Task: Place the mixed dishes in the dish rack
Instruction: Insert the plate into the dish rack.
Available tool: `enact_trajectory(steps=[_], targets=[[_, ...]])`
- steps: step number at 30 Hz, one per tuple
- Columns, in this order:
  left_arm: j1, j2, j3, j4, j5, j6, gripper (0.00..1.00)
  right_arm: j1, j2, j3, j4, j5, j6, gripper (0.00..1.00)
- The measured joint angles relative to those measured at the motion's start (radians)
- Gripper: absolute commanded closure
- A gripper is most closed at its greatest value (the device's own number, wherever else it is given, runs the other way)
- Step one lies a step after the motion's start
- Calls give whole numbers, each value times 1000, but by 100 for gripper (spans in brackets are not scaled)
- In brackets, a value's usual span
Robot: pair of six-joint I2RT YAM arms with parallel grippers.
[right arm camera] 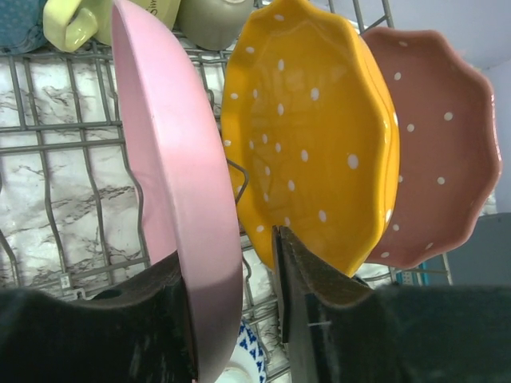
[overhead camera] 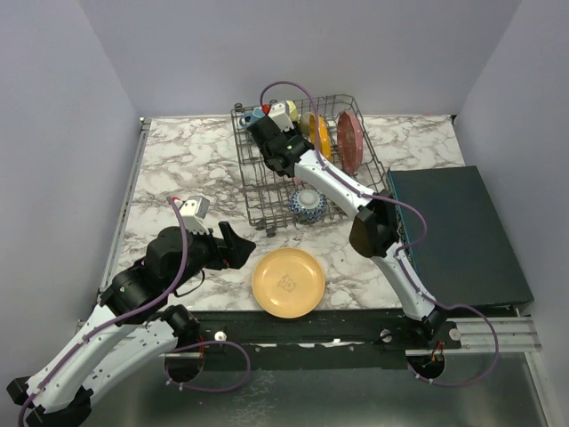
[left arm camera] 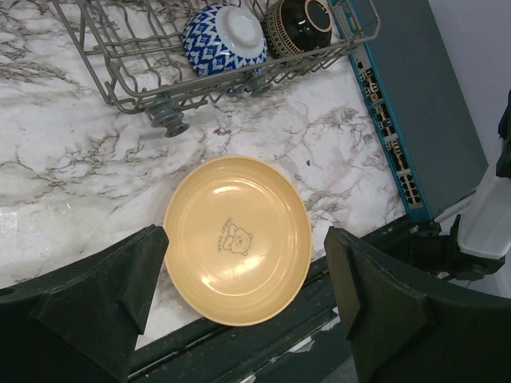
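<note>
The grey wire dish rack (overhead camera: 253,191) stands at the back middle of the table. My right gripper (overhead camera: 267,133) reaches into it. In the right wrist view its fingers (right arm camera: 227,255) straddle the rim of an upright pink plate (right arm camera: 172,152). The left finger touches the plate and a gap shows at the right finger, so it is open. Beside it stand a scalloped orange-yellow plate (right arm camera: 307,136) and a dark red plate (right arm camera: 443,152). A yellow-orange bear-print plate (overhead camera: 287,282) lies on the table. My left gripper (overhead camera: 238,245) is open and empty above it (left arm camera: 243,239).
Blue (right arm camera: 20,24), pale yellow (right arm camera: 76,20) and grey-beige (right arm camera: 211,20) mugs sit at the rack's back. A blue-white bowl (left arm camera: 223,36) and a dark brown bowl (left arm camera: 299,24) lie at its front. A dark flat box (overhead camera: 453,231) lies to the right.
</note>
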Motion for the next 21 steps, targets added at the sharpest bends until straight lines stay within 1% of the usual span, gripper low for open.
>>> enact_trajectory(steps=[4,7,21], targets=[[0,0,0,0,0,0,10,0,0,0,-1,-4,4,51],[0,0,0,0,0,0,10,0,0,0,-1,-9,8,49],[0,0,-3,0,0,0,10,-1,-1,0,-1,-37,26,45]])
